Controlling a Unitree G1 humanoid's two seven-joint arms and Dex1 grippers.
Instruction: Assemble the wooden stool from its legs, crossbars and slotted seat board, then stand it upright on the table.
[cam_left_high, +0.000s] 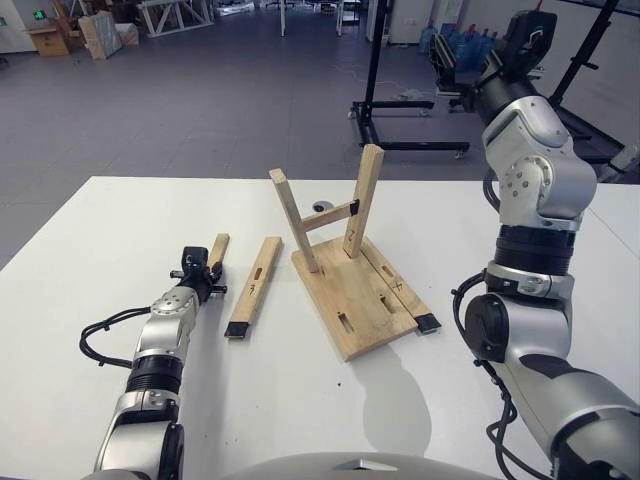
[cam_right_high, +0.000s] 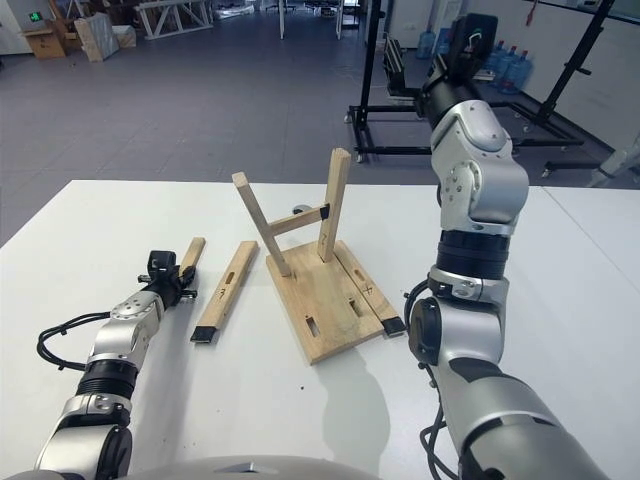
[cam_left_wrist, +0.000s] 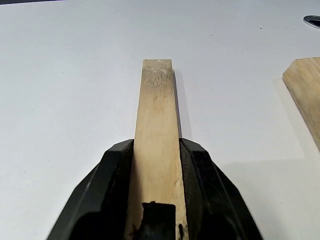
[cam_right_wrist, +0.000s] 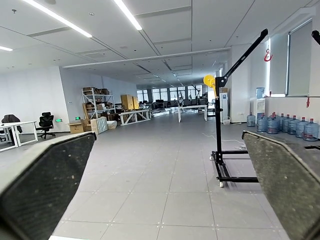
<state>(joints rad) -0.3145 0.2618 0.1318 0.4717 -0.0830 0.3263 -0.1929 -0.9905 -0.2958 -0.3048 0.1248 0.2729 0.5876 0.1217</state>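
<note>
Left pincer is low on the white desk, pinching a short wooden bar, possibly a crossbar, which lies flat. A slotted leg lies just beside it. The seat board lies flat mid-desk with two legs standing in it, joined by a crossbar. Right pincer is raised high, fingers spread wide.
</note>
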